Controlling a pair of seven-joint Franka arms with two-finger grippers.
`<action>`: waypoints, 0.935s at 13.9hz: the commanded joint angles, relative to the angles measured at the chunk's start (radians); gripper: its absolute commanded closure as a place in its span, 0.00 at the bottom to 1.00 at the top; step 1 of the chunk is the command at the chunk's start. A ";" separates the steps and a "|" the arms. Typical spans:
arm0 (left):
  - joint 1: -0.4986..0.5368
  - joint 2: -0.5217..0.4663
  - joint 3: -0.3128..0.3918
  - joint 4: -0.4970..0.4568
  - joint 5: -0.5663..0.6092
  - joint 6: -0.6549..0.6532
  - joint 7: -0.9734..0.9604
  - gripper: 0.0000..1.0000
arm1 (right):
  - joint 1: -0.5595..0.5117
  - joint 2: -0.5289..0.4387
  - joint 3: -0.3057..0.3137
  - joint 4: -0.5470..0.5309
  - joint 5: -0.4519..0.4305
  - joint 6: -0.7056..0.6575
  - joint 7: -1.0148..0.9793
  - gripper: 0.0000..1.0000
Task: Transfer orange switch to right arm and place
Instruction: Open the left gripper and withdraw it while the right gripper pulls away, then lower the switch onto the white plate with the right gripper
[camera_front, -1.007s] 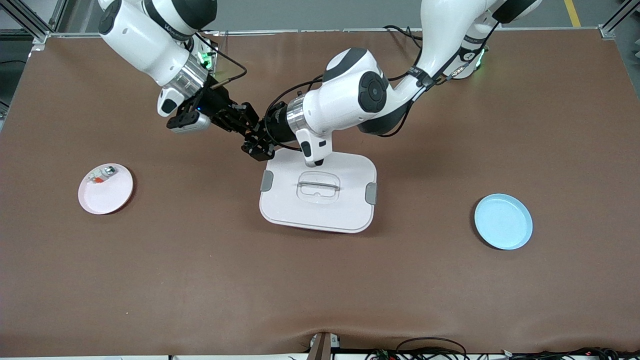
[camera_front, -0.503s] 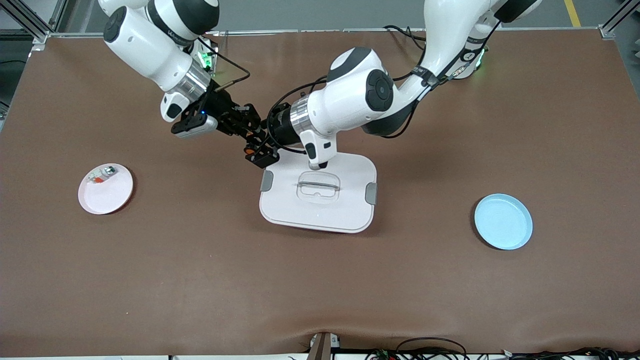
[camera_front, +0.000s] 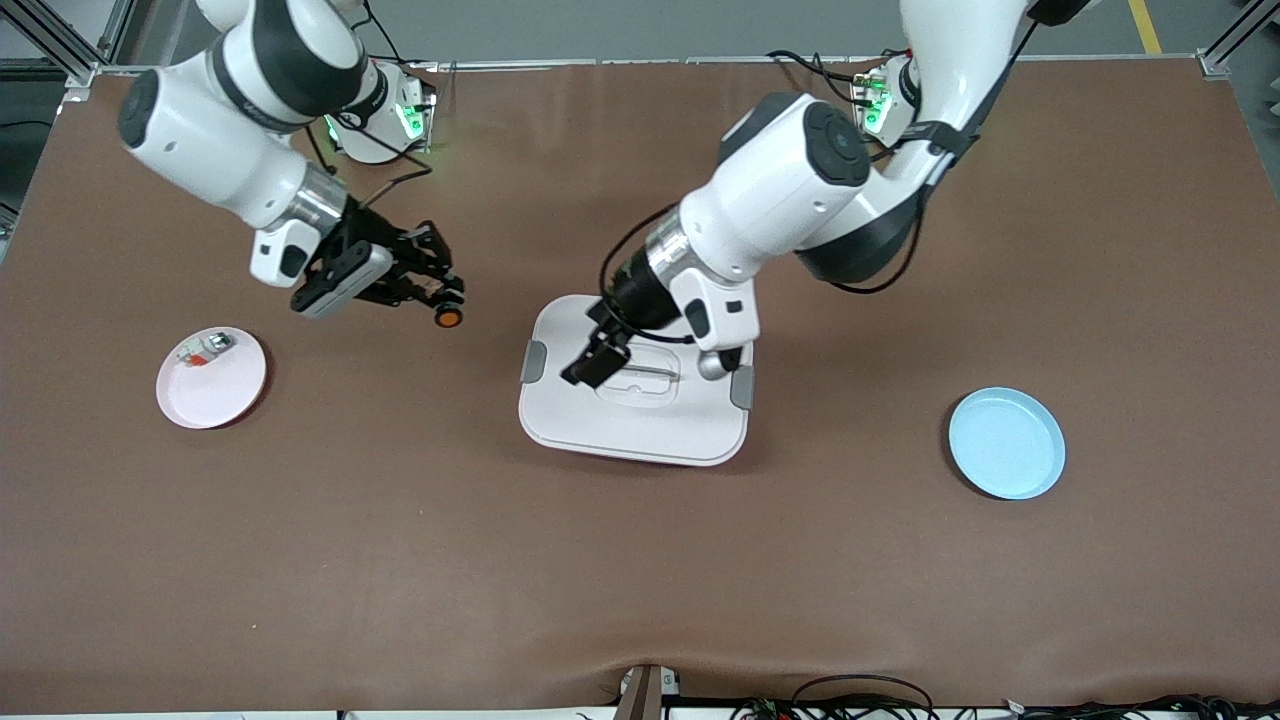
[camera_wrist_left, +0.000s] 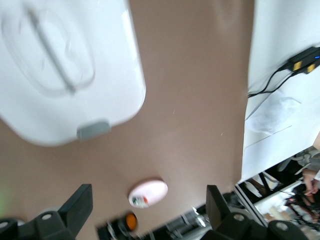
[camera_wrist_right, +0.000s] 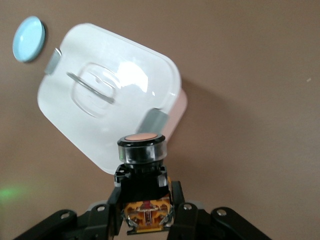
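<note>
Step now: the hand-over looks done, and the job in hand is to carry the part off and put it down.
Orange switch: the orange switch (camera_front: 447, 317) is pinched in the right tool (camera_front: 440, 303), up in the air over the bare brown desk (camera_front: 400, 520), between the pink plate (camera_front: 238, 395) and the white box lid (camera_front: 640, 425). In the right wrist view the orange switch (camera_wrist_right: 141, 150) sticks out from between the two fingers, with its round orange face pointing away from the tool.
Right tool: pressed on the dark body of the switch, with nothing else touching the switch.
Left tool: the left tool (camera_front: 592, 362) is over the white box lid, and its fingers are spread wide with nothing in them. In the left wrist view the two fingers (camera_wrist_left: 78, 203) stand far apart.
Pink plate: it sits toward the right arm's end of the desk, with a small whitish part (camera_front: 203, 349) with a red tab already on it.
Blue plate: the blue plate (camera_front: 1006, 443) sits toward the left arm's end and holds nothing.
Next move, my guess: the right arm should swing over the pink plate, go down low, then let go softly so the switch does not roll off. It should keep clear of the whitish part.
Left arm: it is on the move.
</note>
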 joint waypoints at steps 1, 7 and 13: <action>0.083 -0.057 0.000 -0.012 0.075 -0.081 0.148 0.00 | -0.117 0.023 0.013 -0.006 -0.107 -0.045 -0.277 1.00; 0.324 -0.126 0.005 -0.025 0.154 -0.410 0.637 0.00 | -0.309 0.057 0.013 -0.008 -0.403 -0.044 -0.686 1.00; 0.416 -0.201 0.002 -0.025 0.438 -0.624 0.950 0.00 | -0.450 0.154 0.013 -0.022 -0.495 0.069 -1.072 1.00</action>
